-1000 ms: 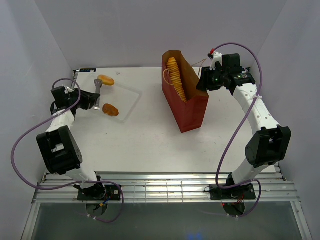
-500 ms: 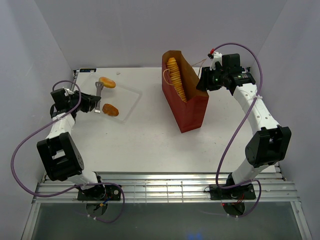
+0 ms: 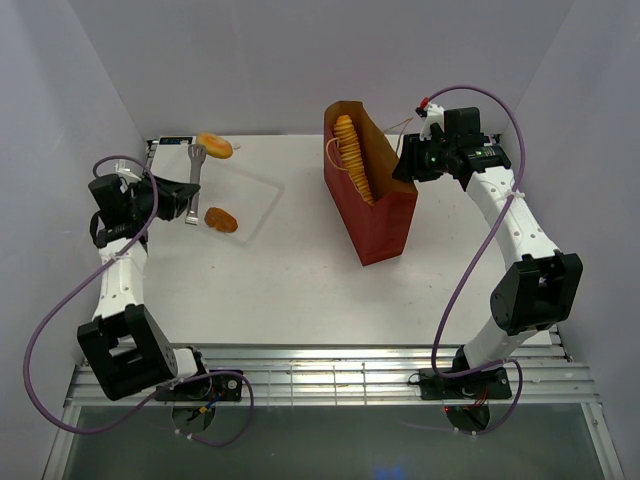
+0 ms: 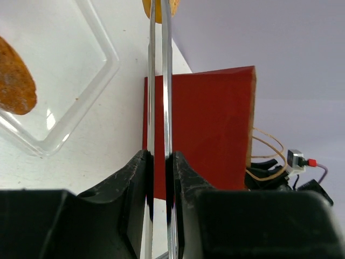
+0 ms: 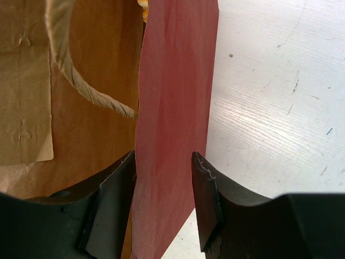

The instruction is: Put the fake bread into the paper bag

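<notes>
Left fingers (image 4: 135,175): closed on the two thin, polished blades of the metal tongs (image 4: 167,81). The tong tips meet a round golden pastry (image 3: 215,146) near the far-left corner of the tabletop (image 3: 300,290). The wrist view cuts this pastry off, so the clamp itself is unclear. A flat, grainy brown pastry (image 4: 13,81) lies in the clear plastic tray (image 4: 70,48).

Right fingers (image 5: 116,199): part open astride the matte dark-red wall of the paper bag (image 3: 385,215), beside its twisted string handle (image 5: 86,89). A ridged loaf (image 3: 350,155) stands inside the bag, its lower end hidden.
</notes>
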Motion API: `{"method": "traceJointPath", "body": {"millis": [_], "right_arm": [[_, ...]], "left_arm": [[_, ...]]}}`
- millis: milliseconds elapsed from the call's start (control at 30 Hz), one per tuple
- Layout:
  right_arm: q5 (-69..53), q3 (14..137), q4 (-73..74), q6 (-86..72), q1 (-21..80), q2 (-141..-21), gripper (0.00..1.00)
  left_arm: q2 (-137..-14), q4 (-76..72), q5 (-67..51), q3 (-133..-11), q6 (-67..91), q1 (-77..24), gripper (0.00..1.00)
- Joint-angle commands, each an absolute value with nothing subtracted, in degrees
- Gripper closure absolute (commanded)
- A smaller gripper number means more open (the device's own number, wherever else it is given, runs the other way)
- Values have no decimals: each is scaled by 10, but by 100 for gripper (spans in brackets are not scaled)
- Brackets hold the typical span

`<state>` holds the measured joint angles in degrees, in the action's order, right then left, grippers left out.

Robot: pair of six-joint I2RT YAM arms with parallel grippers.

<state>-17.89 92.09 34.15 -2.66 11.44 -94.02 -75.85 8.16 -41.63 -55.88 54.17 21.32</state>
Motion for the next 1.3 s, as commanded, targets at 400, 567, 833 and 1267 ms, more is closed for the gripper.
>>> {"method": "traceJointPath", "body": {"millis": [400,567,833,1267], "right_arm": [[-177,942,333,-31,117,-936,49],[-174,945,336,-33,117,-934,49],[-171,950,338,-36,117,-932,49],[-159,952,343,-36,117,-921,49]], "left_arm": [[-642,87,-447,-679,612,126,100],[-640,86,-405,-720,625,16,100],[-641,83,-335,-744,627,-137,100],[-639,83,-244,-690,613,-285,100]]}}
